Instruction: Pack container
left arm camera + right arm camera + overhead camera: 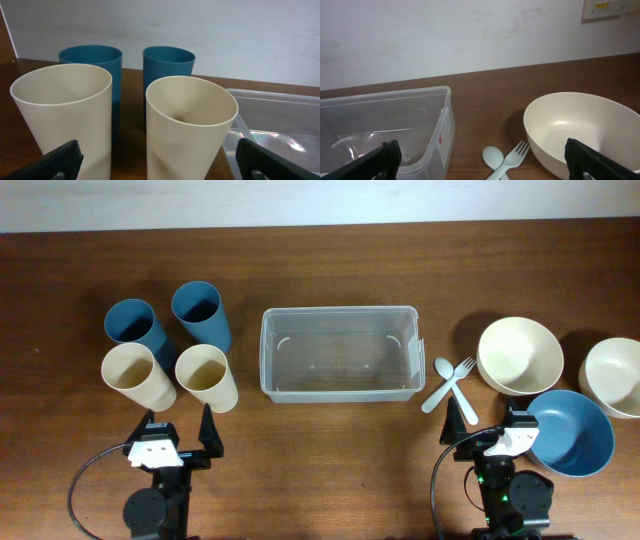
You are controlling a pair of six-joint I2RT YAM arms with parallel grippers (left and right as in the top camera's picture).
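1. Dark wood table [330,470] runs under a pale wall [320,200]; everything stands on it.
2. One clear plastic container [338,309], empty, sits mid-table between the arms with its long axis running left to right. It lies ahead and to the right of the left gripper [180,423], and ahead and to the left of the right gripper [480,425], which looks slightly nearer.
3. Three bowls, all on the right: two cream bowls [519,355] [612,376] and one blue bowl [570,432] just beside the right gripper.
4. Four upright cups stand clustered ahead of the left gripper: two blue cups [133,322] [197,307] and two cream cups [130,370] [204,372].
5. One white spoon [444,368] and one white fork [464,367] lie crossed between the container and the nearer cream bowl.
6. Both grippers are spread wide, holding nothing.
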